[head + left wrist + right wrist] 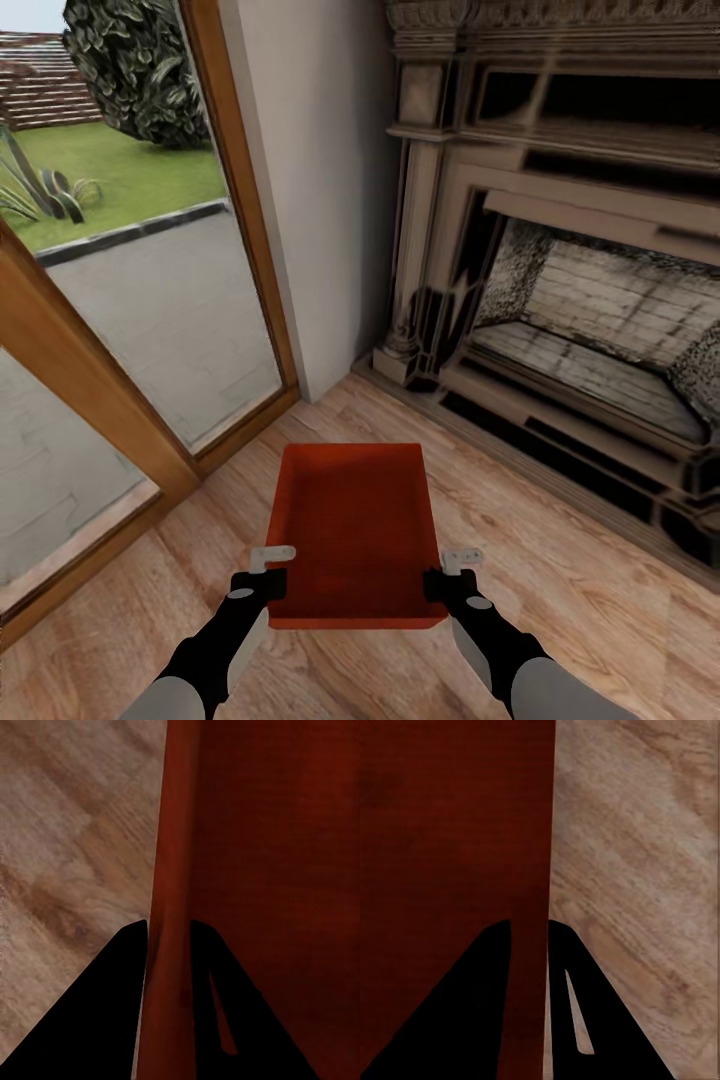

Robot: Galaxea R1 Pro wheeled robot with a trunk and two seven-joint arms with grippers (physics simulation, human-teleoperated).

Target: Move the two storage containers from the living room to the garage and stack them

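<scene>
One storage container (355,530), two hands (272,568) (452,572), one fireplace (590,330).

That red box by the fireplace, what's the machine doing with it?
The robot has a red-orange storage container gripped from both sides. Its left tool pinches the left wall and its right tool pinches the right wall, one finger inside and one outside on each. The container looks empty, over the wood-plank floor, near the fireplace and a glass door. Whether it is lifted or resting, I can't tell.
</scene>
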